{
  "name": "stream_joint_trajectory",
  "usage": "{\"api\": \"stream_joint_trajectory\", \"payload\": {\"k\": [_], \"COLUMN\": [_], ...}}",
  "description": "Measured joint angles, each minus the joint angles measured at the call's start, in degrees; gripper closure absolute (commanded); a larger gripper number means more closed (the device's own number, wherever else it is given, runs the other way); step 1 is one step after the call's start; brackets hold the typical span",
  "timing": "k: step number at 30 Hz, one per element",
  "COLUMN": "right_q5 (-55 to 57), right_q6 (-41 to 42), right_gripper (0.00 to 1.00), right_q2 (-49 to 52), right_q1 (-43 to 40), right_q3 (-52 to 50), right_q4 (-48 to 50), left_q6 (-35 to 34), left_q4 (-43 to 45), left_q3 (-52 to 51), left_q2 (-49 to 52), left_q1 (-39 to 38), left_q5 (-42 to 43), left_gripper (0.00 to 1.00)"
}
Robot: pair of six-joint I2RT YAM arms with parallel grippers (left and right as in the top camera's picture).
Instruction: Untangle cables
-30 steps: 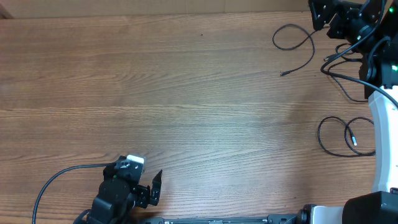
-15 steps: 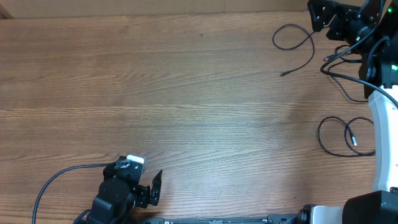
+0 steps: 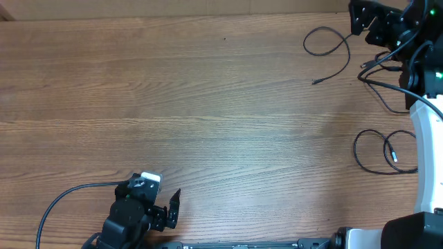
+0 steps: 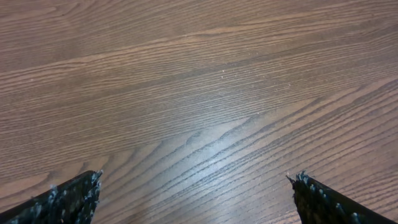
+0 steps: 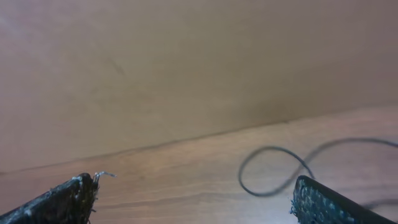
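Note:
Three thin black cables lie apart at the right of the table. One cable (image 3: 327,43) forms a loop at the far right with its plug end pointing left. A second cable (image 3: 379,81) runs under the right arm. The third cable (image 3: 374,153) is coiled near the right edge. My right gripper (image 3: 356,17) hovers open at the far right corner, beside the first loop; in the right wrist view that loop (image 5: 240,177) lies just ahead of the right gripper (image 5: 194,186), which holds nothing. My left gripper (image 3: 169,211) rests open at the near left, over bare wood (image 4: 196,183).
A thicker black wire (image 3: 55,204) curves from the left arm's base at the near left edge. The white right arm (image 3: 426,131) stands along the right edge. A brown wall (image 5: 186,74) rises behind the table's far edge.
The right gripper has shifted slightly to the right at the far corner. The cables and the left arm have not moved.

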Motion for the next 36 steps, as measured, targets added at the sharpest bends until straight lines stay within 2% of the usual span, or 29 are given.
{"api": "stream_joint_trajectory", "payload": {"k": [10, 24, 31, 36], "right_q5": [4.66, 5.53, 1.27, 0.81], "right_q6": [0.0, 0.0, 0.02, -0.81], "right_gripper": [0.0, 0.0, 0.0, 0.0], "right_q2": [0.07, 0.07, 0.07, -1.29], "right_q1": [0.0, 0.02, 0.0, 0.0], "right_q3": [0.0, 0.0, 0.0, -0.13], "right_q4": [-5.44, 0.04, 0.0, -9.68], "left_q6": [0.0, 0.0, 0.0, 0.0], "left_q4": [0.02, 0.02, 0.02, 0.0], "left_q3": [0.0, 0.0, 0.0, 0.0], "left_q2": [0.0, 0.0, 0.0, 0.0], "left_q1": [0.0, 0.0, 0.0, 0.0], "left_q5": [0.0, 0.0, 0.0, 0.0], "left_gripper": [0.01, 0.0, 0.01, 0.0]}}
